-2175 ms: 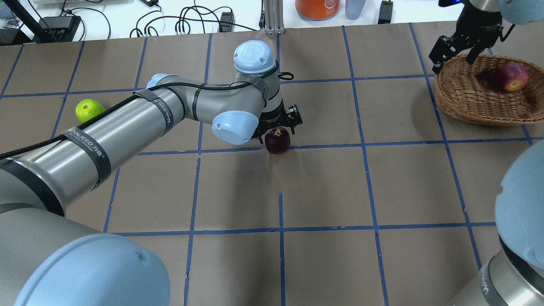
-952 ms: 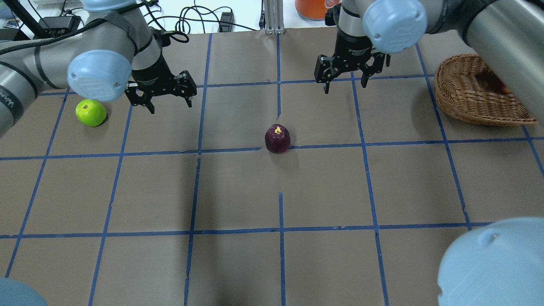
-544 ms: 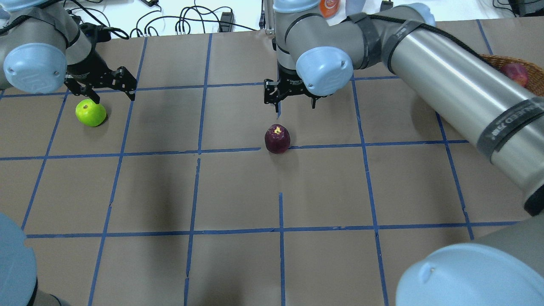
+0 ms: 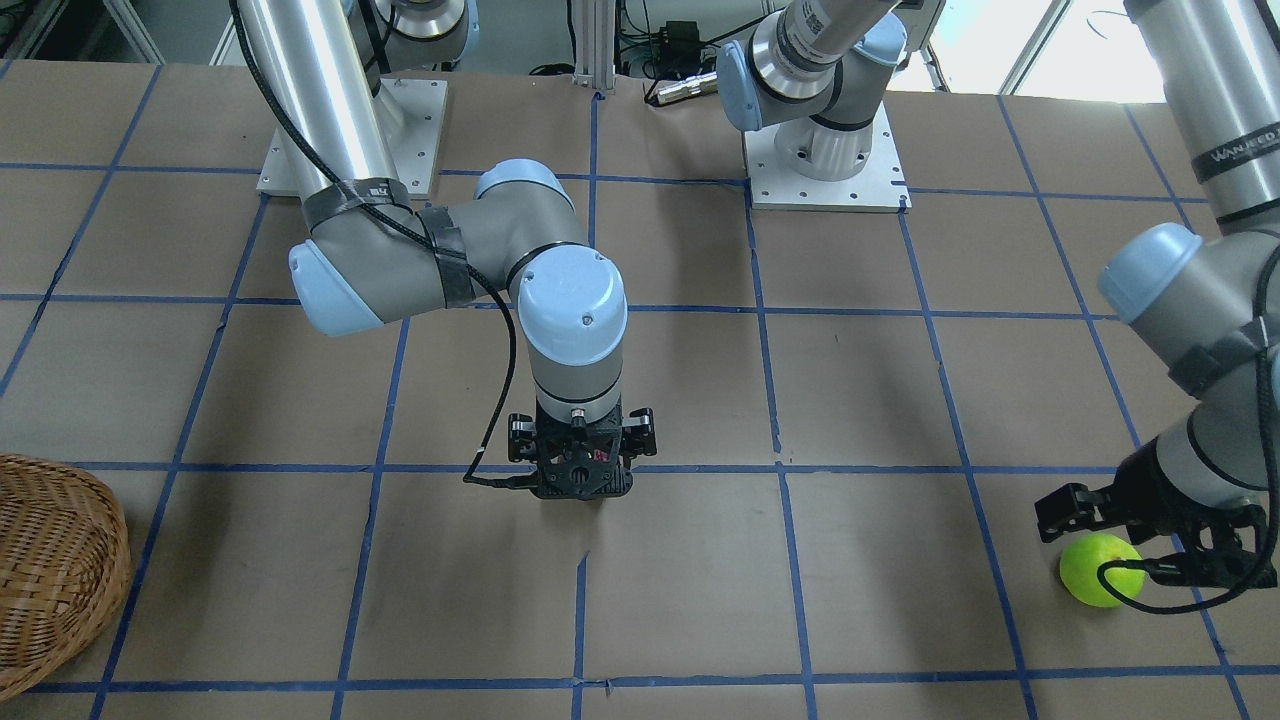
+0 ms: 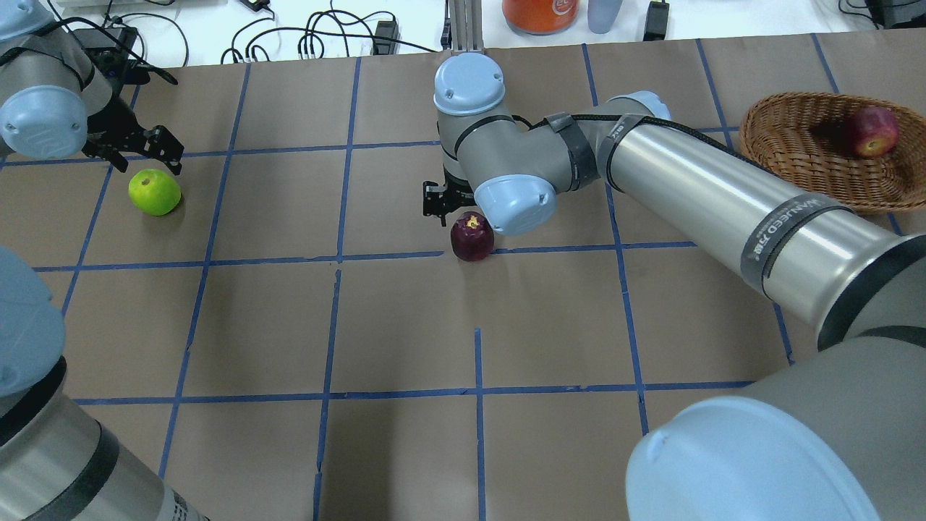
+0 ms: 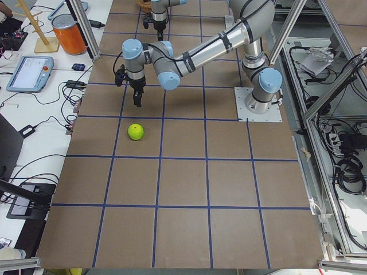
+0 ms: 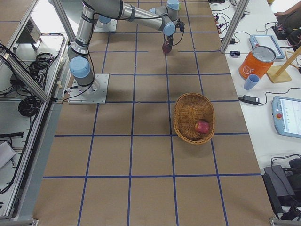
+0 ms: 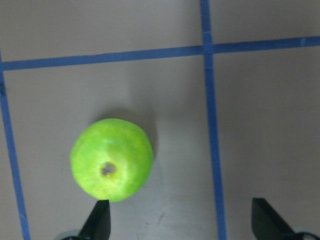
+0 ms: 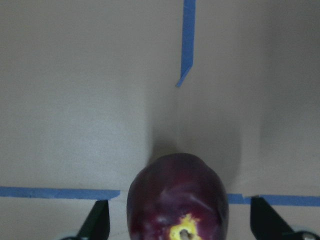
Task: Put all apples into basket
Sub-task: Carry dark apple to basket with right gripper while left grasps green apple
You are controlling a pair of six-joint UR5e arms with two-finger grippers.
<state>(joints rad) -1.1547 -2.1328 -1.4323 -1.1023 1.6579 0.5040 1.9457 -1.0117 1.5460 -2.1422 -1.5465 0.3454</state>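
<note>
On the taped brown bench (image 5: 405, 325), the maroon apple (image 5: 472, 239) sits centred under the wide-spread right pincer (image 9: 179, 222), while the green apple (image 8: 111, 160) lies off to one side of the wide-spread left pincer (image 8: 181, 222).

Gaps between fingers (image 9: 98, 222) and maroon apple (image 9: 175, 192)

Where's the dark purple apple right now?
In the overhead view the dark purple apple sits mid-table on a blue tape line, directly under the right gripper, whose open jaws flank it. The basket is far to its right.
</note>
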